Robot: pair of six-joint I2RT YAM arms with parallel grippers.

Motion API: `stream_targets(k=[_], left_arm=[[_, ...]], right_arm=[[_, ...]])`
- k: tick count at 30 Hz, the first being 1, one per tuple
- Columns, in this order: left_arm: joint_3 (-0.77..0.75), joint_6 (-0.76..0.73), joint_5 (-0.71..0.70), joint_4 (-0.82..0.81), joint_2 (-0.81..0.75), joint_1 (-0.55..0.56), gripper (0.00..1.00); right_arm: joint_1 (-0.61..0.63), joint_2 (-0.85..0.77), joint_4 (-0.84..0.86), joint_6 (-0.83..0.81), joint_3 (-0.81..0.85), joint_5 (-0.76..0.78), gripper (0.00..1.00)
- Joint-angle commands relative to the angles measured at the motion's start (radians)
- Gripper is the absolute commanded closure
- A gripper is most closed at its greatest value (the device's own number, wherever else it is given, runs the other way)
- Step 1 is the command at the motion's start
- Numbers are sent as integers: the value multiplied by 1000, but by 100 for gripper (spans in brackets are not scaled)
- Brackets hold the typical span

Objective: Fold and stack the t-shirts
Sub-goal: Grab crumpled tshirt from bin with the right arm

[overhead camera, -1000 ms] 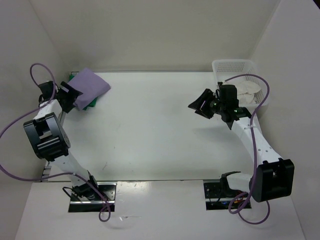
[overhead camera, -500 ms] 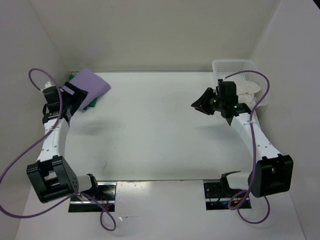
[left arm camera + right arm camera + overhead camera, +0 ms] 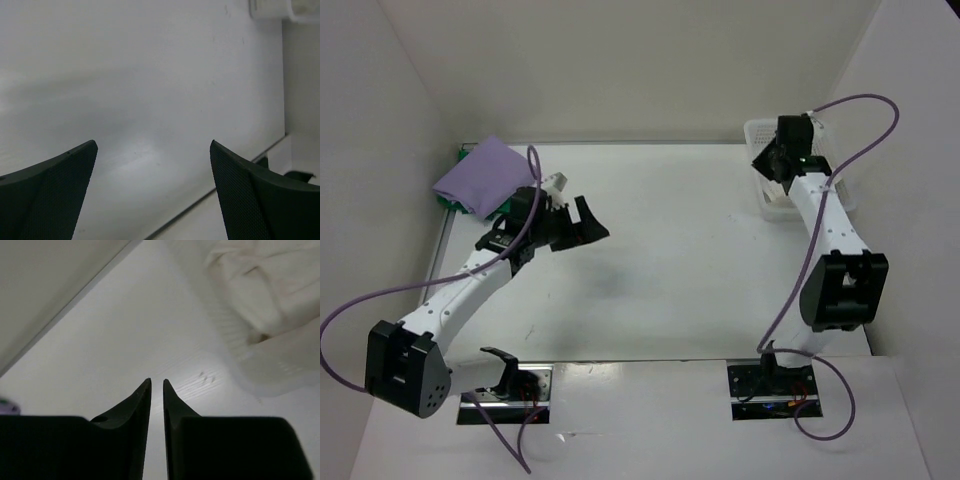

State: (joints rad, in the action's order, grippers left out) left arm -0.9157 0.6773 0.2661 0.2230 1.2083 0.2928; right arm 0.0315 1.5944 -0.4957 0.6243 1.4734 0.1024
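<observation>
The left gripper (image 3: 578, 222) hangs over the table (image 3: 680, 260), its fingers (image 3: 55, 190) spread wide and empty. The right gripper (image 3: 157, 381) is by the basket (image 3: 772, 207), fingers nearly together with nothing between them. The cream shirt (image 3: 265, 285) lies in the basket. The purple shirt (image 3: 485, 175) sits on the green shirt (image 3: 448, 203) at the far left corner.

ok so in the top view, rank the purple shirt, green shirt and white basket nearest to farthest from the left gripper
1. purple shirt: up and to the left of the left gripper, in the table's far-left corner.
2. green shirt: under the purple one, showing at its left and lower right edges.
3. white basket: across the table, in the far-right corner.
</observation>
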Motion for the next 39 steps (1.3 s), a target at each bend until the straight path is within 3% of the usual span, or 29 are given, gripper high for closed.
stream_targets(k=[1,4,9,15,21,26,36,39], left_arm=[[50,-18,88,-2,-12,69,0],[60,-31,97,22,-12,106,0],[51,-85,130,52,-12,115,0],[60,-94,179,32,11,115,0],[26,-125,191,32,54,115,0],[-6,-134,203,32,115,115,0],[-6,-143,203,32,125,115,0],[-6,-143,203,32,125,115,0]], right_arm=[[-103,99,-12,-1,74,200,78],[-162,202,-49,50,110,240,68],[-205,214,-58,107,87,336,41],[-214,174,-95,186,67,404,33],[-214,69,-95,206,28,474,33],[-255,78,-116,206,-34,468,32],[-266,193,-60,147,-25,272,53],[-266,180,-33,132,-36,240,54]])
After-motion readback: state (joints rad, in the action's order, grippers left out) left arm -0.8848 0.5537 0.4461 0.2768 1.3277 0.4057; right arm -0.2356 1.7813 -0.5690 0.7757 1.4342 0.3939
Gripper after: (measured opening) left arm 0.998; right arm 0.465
